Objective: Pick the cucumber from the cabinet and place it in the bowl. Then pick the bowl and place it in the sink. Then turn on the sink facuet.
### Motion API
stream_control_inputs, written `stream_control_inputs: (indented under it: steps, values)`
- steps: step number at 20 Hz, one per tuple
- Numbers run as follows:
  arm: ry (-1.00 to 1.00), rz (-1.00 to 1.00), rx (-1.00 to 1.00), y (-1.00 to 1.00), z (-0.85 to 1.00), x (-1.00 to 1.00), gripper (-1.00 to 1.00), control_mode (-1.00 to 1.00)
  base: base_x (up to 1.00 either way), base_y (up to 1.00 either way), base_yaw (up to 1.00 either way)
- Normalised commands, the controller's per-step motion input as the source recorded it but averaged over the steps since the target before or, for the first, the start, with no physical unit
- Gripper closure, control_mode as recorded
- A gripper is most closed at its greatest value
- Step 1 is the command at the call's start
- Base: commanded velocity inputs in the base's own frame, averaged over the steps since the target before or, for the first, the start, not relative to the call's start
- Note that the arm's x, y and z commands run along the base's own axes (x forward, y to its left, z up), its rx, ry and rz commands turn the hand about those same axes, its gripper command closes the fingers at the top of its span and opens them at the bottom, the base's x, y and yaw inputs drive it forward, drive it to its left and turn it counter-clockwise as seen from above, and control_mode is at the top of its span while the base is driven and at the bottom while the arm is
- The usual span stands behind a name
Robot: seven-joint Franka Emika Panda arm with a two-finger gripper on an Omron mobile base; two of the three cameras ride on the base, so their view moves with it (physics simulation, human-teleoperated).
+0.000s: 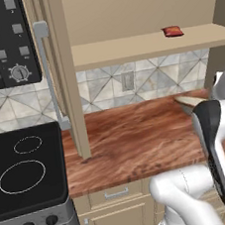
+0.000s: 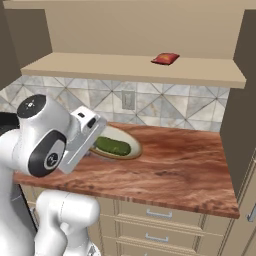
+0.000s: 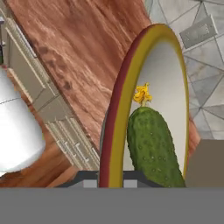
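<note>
Fingers of the gripper (image 3: 110,178) are closed on the near rim of the bowl (image 2: 131,142), one dark tip showing on each side of the olive-yellow edge at the bottom of the hand view. Bowl: wide, shallow, cream inside, held tipped over the wooden counter (image 2: 190,165) close to the tiled back wall, toward the counter's left end in the right base view. Contents: the cucumber (image 2: 113,146), dark green and stubby, lying inside the bowl along its floor; in the hand view a small yellow flower remnant marks its far end. Above, the cabinet (image 1: 141,45) stands open, with a small flat red item (image 2: 165,59) on its shelf. A black cooktop (image 1: 24,170) adjoins the counter's left edge in the left base view.
</note>
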Motion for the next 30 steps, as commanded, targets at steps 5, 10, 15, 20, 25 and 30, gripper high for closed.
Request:
stream_control_inputs:
  steps: [5, 10, 15, 20, 25, 30]
  values:
    - [-0.07, 0.30, -0.05, 0.03, 0.54, -0.66, 1.00, -1.00, 0.00, 0.00, 0.00]
    - [-0.21, 0.23, -0.12, 0.09, 0.07, -0.33, 1.00, -1.00, 0.00, 0.00, 0.00]
    - [-0.22, 0.19, -0.19, 0.13, 0.00, -0.23, 1.00, -1.00, 0.00, 0.00, 0.00]
    - [-0.01, 0.04, -0.14, 0.09, 0.09, -0.11, 1.00, -1.00, 0.00, 0.00, 0.00]
    - [0.12, 0.00, -0.07, 0.00, 0.07, 0.00, 1.00, -1.00, 0.00, 0.00, 0.00]
    - [0.11, 0.00, 0.00, 0.00, 0.00, -0.03, 1.00, -1.00, 0.00, 0.00, 0.00]
